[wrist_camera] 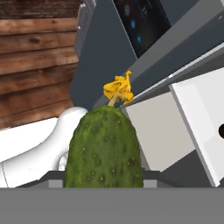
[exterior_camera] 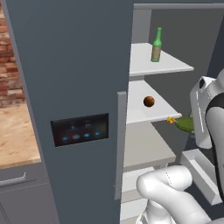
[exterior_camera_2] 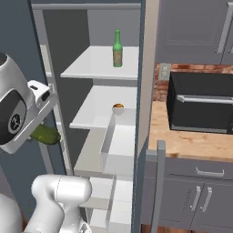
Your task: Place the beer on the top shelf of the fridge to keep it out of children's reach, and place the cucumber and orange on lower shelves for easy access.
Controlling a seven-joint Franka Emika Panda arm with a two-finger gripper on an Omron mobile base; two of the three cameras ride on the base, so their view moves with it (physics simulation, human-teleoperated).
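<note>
We see the gripper (wrist_camera: pixel 103 186) clamped on the cucumber (wrist_camera: pixel 104 146) at the hand view's bottom centre; the beer (exterior_camera: pixel 156 45) stands upper right on the fridge's (exterior_camera: pixel 70 87) top shelf (exterior_camera: pixel 168 65), the orange (exterior_camera: pixel 148 101) one shelf lower.

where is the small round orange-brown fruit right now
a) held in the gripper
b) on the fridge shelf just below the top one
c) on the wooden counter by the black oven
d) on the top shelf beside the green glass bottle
b: the small round orange-brown fruit rests on the pale grey shelf directly under the top shelf, where the slim green glass bottle stands alone.
</note>
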